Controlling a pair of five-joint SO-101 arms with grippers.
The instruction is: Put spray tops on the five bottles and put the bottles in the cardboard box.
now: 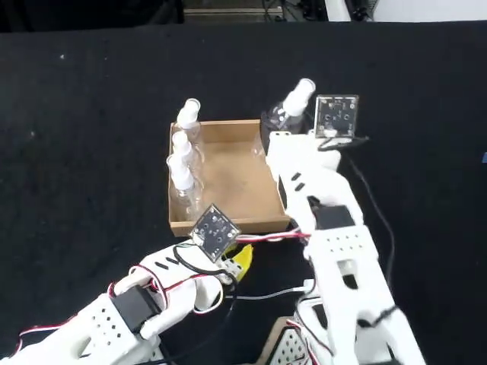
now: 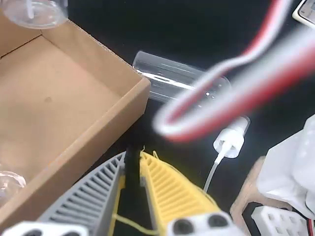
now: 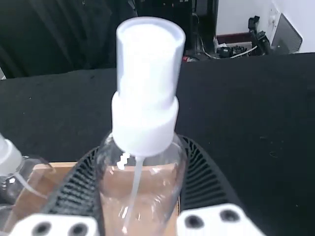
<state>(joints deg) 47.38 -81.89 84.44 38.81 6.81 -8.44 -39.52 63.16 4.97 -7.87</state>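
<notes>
High view: the right tool (image 1: pixel 275 123) grips a capped bottle (image 1: pixel 295 100) at the cardboard box's (image 1: pixel 236 182) 2 o'clock corner. Three capped bottles (image 1: pixel 183 163) line its 9 o'clock wall.

Left wrist view: the left tool (image 2: pixel 133 164) is closed on nothing. A bare bottle (image 2: pixel 172 81) lies on the tabletop (image 2: pixel 197 29) near a loose spray top (image 2: pixel 229 142).

Right wrist view: the tool's fingers (image 3: pixel 74 191) clamp the bottle's clear body.

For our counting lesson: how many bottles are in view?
5. Three bottles stand inside the cardboard box; a fourth bottle is in the right gripper; a fifth bottle lies on the table outside it.
</notes>
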